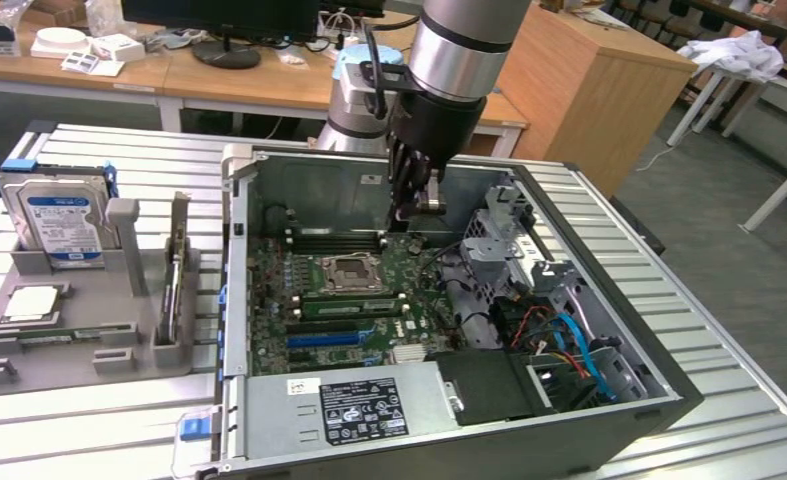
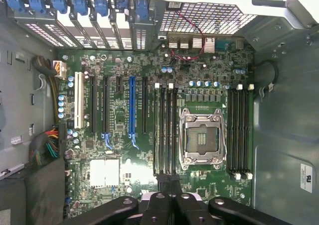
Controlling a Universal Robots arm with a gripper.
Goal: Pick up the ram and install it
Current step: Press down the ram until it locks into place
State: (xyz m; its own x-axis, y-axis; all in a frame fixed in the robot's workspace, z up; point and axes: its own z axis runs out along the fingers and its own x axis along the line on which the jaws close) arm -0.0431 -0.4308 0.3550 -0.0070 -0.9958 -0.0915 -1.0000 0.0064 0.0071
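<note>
While the tool (image 1: 412,220) hangs low inside the open computer case (image 1: 660,400), a blue-labelled hard drive (image 1: 60,222) stands upright farthest from it, at the exterior view's left, in a grey holder (image 1: 113,350) on the counter (image 1: 100,425). A little nearer the tool, yet well apart from it, the ram (image 1: 174,262) stands on its long edge in that same holder, outside the case. The motherboard (image 1: 366,335) lies flat beneath the tool, its processor socket (image 1: 353,270) close by. The tool sits over one end of a bank of dark memory slots (image 1: 337,240). Its fingers (image 2: 158,207) are pressed together, with nothing visibly pinched between them. Past the tool, toward the exterior view's right, a metal drive cage (image 1: 507,235) stands beside coloured cables (image 1: 567,345).
</note>
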